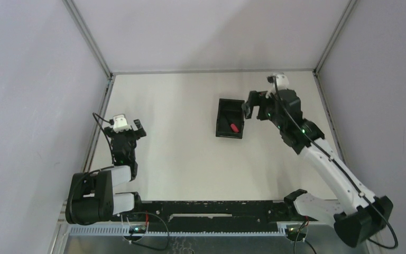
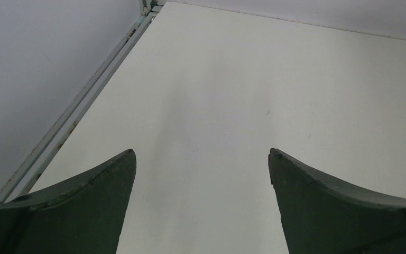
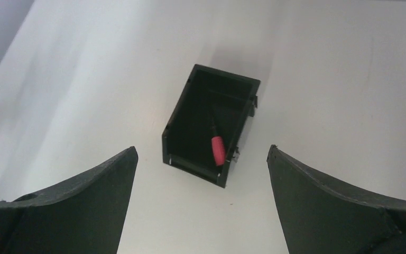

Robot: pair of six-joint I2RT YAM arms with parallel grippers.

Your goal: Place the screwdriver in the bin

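I see the screwdriver [image 3: 218,150] lying inside the bin [image 3: 177,127] on the worktop [image 1: 180,153]. My right gripper [image 3: 202,148], released and empty, hangs near it. My left gripper [image 2: 202,152], likewise spread, is well apart.

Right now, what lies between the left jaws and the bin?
Nothing but bare table. The top view shows that stretch from the left jaws across to the bin with no object on it.

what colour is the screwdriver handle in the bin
Red, on the screwdriver lying inside the black bin; the right wrist view shows it best.
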